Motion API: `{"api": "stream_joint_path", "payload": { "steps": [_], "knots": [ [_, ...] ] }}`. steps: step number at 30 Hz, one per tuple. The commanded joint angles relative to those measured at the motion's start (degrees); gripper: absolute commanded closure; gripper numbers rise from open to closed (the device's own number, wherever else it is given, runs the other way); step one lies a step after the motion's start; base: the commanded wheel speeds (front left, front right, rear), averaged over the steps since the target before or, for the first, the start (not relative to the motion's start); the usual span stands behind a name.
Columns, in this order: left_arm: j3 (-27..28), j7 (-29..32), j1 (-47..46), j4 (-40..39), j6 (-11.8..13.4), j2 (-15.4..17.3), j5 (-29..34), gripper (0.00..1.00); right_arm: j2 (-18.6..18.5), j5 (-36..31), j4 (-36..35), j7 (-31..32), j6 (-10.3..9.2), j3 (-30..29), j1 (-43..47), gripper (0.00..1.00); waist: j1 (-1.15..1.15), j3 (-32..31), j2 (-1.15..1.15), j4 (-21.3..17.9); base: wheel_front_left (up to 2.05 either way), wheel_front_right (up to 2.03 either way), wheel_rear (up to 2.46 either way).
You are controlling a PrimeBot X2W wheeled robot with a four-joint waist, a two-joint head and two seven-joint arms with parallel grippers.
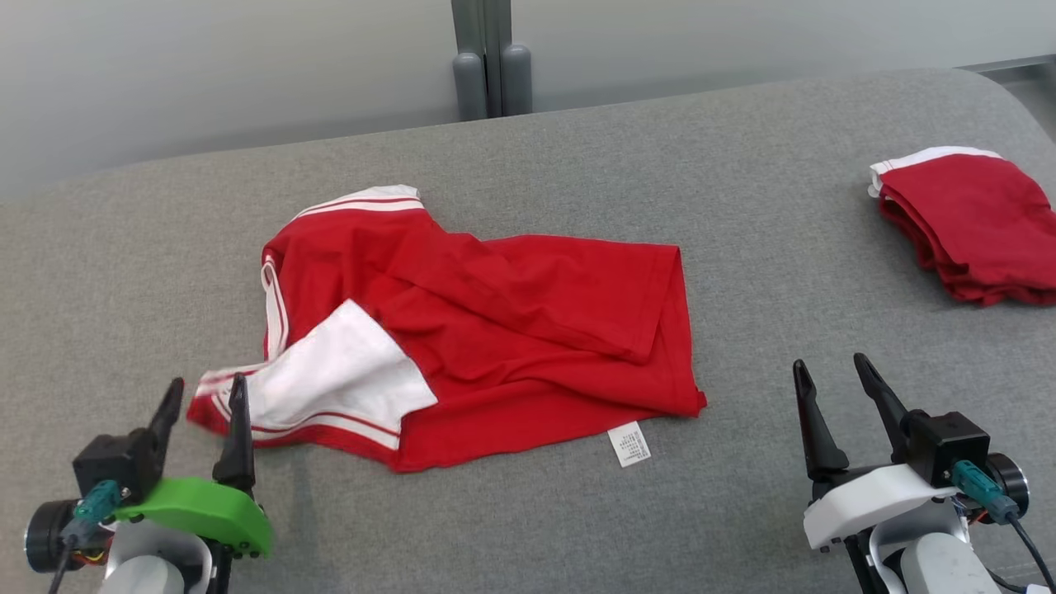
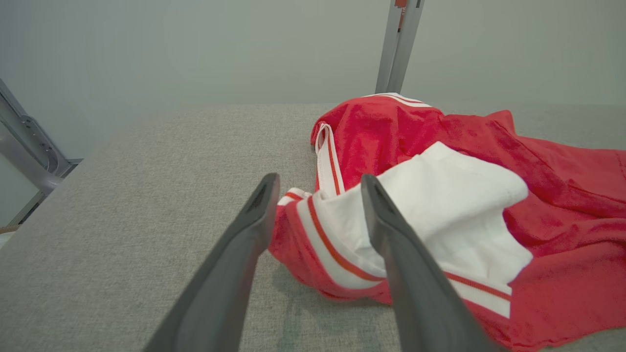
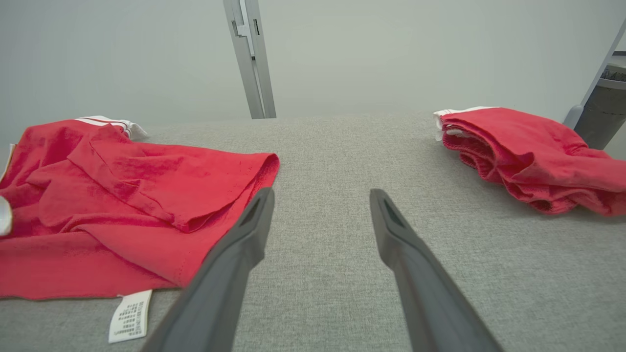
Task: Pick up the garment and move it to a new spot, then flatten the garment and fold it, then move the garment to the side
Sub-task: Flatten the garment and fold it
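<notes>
A crumpled red garment [image 1: 495,322] with white striped trim and a white inner panel [image 1: 338,371] lies in the middle of the grey padded surface [image 1: 742,247]; a white care label [image 1: 629,444] sticks out at its near edge. My left gripper [image 1: 206,394] stands open at the garment's near-left corner; in the left wrist view the striped hem [image 2: 318,230] lies between and just beyond its fingers [image 2: 244,234]. My right gripper [image 1: 832,370] is open over bare fabric, right of the red garment [image 3: 122,195], holding nothing.
A folded pile of red garments [image 1: 973,223] with a white edge sits at the far right, also in the right wrist view [image 3: 528,156]. A grey post [image 1: 491,58] rises behind the surface's far edge. Bare grey surface stretches between the garment and the pile.
</notes>
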Motion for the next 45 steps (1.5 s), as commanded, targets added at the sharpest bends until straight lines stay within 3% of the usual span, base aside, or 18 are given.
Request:
{"api": "stream_joint_path", "payload": {
  "steps": [1,7,14,20,25,37,38,40,41,45],
  "knots": [
    [2.0,-0.2,0.7,-1.5,0.5,-0.4,1.3,0.00,-0.2,-0.6,0.2,-0.1,-0.09,0.0,0.4,0.00,0.00,-0.1,0.00,0.3,0.00,0.00,0.00],
    [10.6,-0.1,3.4,-8.8,0.3,-3.2,5.9,0.00,-0.2,-1.3,0.3,-0.1,-0.09,-0.1,-0.7,0.00,0.00,-0.6,0.00,1.6,0.00,0.00,0.00],
    [12.6,-0.1,6.3,-12.6,-1.4,-8.0,9.3,0.00,-0.2,-5.1,2.8,-0.1,-0.09,3.0,-2.8,0.00,0.00,-0.6,0.00,3.1,0.00,0.00,0.00],
    [12.5,-0.1,6.3,-13.5,-3.7,-14.2,11.3,0.00,-0.3,-12.0,11.2,2.5,-0.09,7.9,-10.1,0.00,0.00,0.8,0.00,5.9,0.00,0.00,0.00],
    [12.2,-0.1,5.5,-13.3,-5.7,-17.5,13.4,0.00,-3.1,-15.4,19.4,5.6,-0.09,12.0,-16.4,0.00,0.00,2.3,0.00,8.9,0.00,0.00,0.00],
    [14.5,-0.1,5.5,-13.3,-7.9,-20.4,15.7,0.00,-7.8,-11.0,32.2,8.4,-0.09,23.7,-24.8,0.00,0.00,3.8,0.00,12.9,0.00,0.00,0.00],
    [14.7,-0.1,5.5,-13.3,-8.0,-20.5,15.8,0.00,-8.3,-10.4,32.8,8.6,-0.09,24.6,-25.5,0.17,0.00,3.9,0.00,13.1,0.00,0.00,0.00],
    [14.9,-0.1,5.3,-13.3,-8.3,-20.6,16.1,0.00,-9.0,-9.4,33.5,9.0,-0.09,25.9,-26.8,0.89,0.00,4.1,0.00,13.3,0.00,0.00,0.00],
    [14.9,-0.1,5.2,-13.3,-8.3,-20.7,16.1,0.00,-9.4,-8.8,33.7,9.1,-0.09,26.2,-27.4,1.00,0.00,4.3,0.00,13.4,0.00,0.00,0.00],
    [15.1,-0.1,4.5,-13.6,-8.8,-20.9,16.3,0.00,-11.6,-7.3,33.7,8.5,-0.10,26.0,-31.6,1.00,0.00,5.1,0.00,13.8,0.00,0.00,0.00]
  ]
}}
